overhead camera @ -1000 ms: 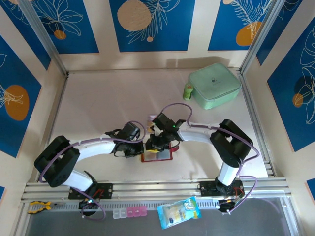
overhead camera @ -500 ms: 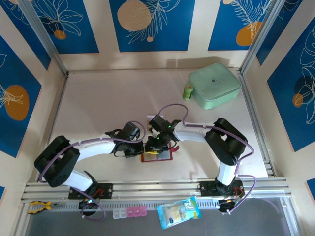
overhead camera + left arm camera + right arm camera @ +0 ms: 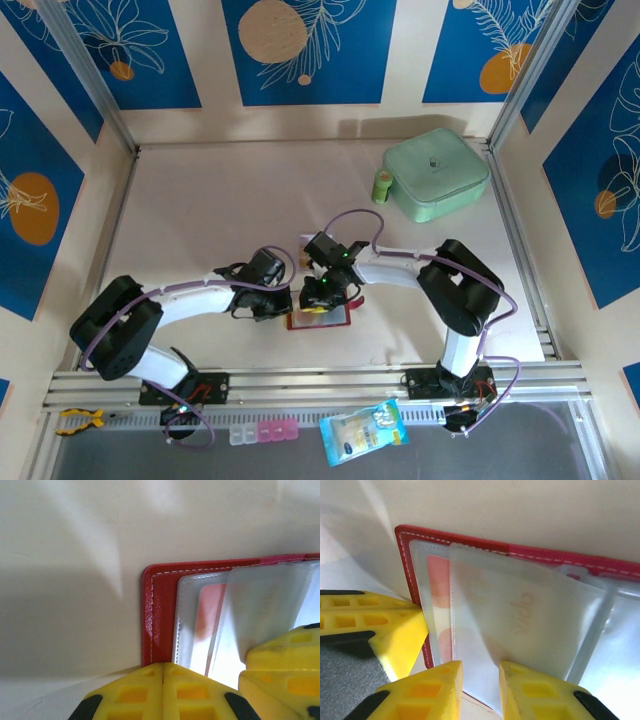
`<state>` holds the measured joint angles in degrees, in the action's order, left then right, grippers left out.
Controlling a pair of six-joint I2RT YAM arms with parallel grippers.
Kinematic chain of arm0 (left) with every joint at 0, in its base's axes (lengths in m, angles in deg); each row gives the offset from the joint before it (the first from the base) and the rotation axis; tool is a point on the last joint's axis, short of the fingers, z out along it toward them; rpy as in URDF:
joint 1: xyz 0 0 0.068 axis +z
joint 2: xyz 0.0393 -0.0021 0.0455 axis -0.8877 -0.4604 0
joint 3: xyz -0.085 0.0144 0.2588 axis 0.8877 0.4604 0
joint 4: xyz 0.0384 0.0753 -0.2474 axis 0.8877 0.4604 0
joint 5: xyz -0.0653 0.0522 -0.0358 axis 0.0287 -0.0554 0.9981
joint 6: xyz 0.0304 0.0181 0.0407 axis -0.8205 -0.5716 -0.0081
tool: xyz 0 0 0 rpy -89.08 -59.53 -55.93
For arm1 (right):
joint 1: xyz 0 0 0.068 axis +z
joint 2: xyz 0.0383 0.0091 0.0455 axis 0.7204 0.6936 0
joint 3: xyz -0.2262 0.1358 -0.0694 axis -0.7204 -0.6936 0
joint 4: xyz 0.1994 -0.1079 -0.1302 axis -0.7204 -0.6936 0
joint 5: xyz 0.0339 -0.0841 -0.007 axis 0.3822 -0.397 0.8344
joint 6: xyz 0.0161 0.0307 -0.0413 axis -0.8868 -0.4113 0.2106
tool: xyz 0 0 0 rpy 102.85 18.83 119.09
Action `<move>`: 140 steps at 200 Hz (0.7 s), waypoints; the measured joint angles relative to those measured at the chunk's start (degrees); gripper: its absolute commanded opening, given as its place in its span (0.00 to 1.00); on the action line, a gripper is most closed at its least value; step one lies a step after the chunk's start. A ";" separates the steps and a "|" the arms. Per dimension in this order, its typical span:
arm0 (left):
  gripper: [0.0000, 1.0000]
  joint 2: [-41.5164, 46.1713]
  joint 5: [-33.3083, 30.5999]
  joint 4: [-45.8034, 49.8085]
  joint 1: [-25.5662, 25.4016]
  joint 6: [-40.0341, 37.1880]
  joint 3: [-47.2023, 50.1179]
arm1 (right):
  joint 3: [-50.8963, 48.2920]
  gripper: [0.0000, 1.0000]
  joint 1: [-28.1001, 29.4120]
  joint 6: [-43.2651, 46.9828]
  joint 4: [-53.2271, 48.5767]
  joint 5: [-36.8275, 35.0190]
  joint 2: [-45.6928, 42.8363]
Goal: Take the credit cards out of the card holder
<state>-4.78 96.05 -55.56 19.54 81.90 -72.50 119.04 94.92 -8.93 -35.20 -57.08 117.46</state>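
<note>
Versus a second ago, we see the right arm (image 3: 400, 268) swung slightly left. The red card holder (image 3: 322, 319) is unmoved, lying open on the worktop (image 3: 200, 200) between the arms. Left hand (image 3: 164, 667) is pressed together, its tips at the holder's left edge. Right hand (image 3: 477, 667) has its fingers a little apart, straddling the edge of a clear pocket (image 3: 535, 615). The red-marked card (image 3: 440, 580) sits in its sleeve.
</note>
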 measured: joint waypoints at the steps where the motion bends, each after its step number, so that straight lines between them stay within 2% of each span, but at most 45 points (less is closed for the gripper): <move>1: 0.04 0.00 0.02 0.00 0.00 0.00 0.00 | -0.02 0.26 -0.02 0.02 0.00 0.00 -0.02; 88: 0.05 0.00 -0.02 0.35 0.00 0.00 -0.26 | -6.84 0.21 -4.17 0.87 4.81 3.63 -3.37; 140: 0.12 0.39 -0.07 1.62 0.00 0.00 -1.27 | -11.78 0.17 -7.30 1.75 10.27 8.31 -4.92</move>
<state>-4.39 95.99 -53.94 19.54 81.90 -73.77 107.26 87.62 -7.18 -24.93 -48.77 112.54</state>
